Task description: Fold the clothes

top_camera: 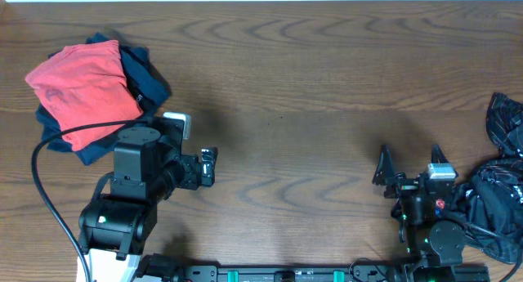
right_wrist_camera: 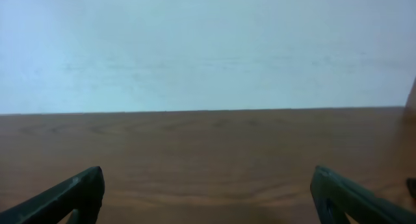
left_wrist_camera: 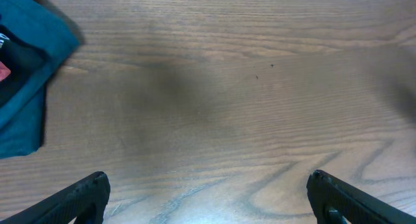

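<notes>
The clothes lie in two heaps. At the far left of the overhead view, a folded coral-red T-shirt [top_camera: 82,86] rests on navy shirts [top_camera: 149,82]. A crumpled black garment [top_camera: 500,192] sits at the right edge. My left gripper [top_camera: 194,139] hovers just right of the left heap, open and holding nothing. In the left wrist view its gripper [left_wrist_camera: 208,178] stands wide over bare wood, with a corner of a navy shirt [left_wrist_camera: 32,68] to the left. My right gripper [top_camera: 409,158] is open and empty, left of the black garment. The right wrist view shows that gripper [right_wrist_camera: 208,173] facing the table's far edge.
The wooden table [top_camera: 310,94] runs between the two heaps. A black cable [top_camera: 49,151] loops from the left arm across the red T-shirt's near side. A pale wall [right_wrist_camera: 208,49] stands behind the table's far edge.
</notes>
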